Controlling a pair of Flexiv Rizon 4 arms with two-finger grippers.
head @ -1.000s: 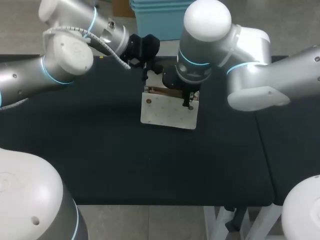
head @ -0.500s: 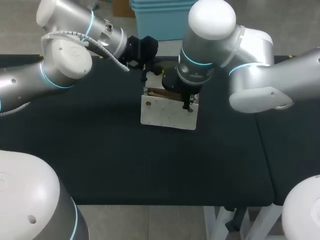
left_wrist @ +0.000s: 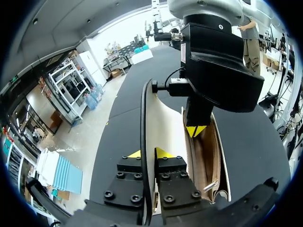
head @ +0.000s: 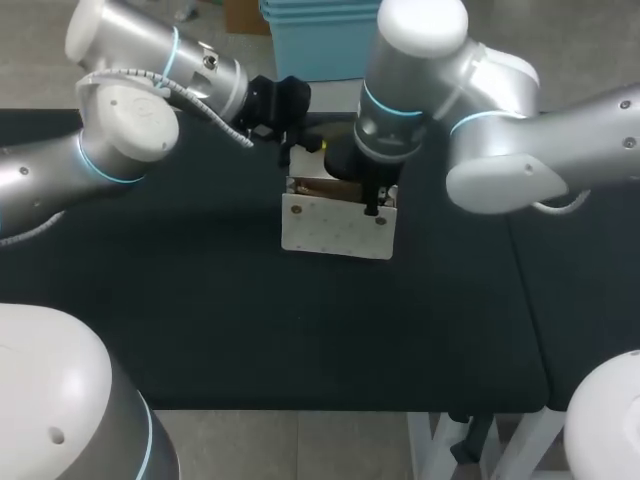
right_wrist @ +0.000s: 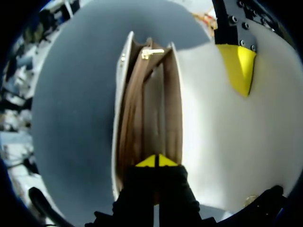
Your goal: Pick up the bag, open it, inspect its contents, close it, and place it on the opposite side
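A white bag stands at the middle back of the black table, its mouth open and its brown lining showing. My left gripper is at the bag's far left top corner. In the left wrist view that gripper is shut on the thin dark edge of the white flap. One of its fingers lies against the flap. My right gripper is shut, its tips dipped into the mouth over the lining. A gold clasp sits at the mouth's far end.
Both arms crowd the back of the table over the bag. Bare black table lies in front of the bag and to both sides. A seam divides off the table's right part.
Both arms have shifted slightly: the left arm's wrist has edged down and to the left, the right arm's elbow has turned a little. The bag stays in place.
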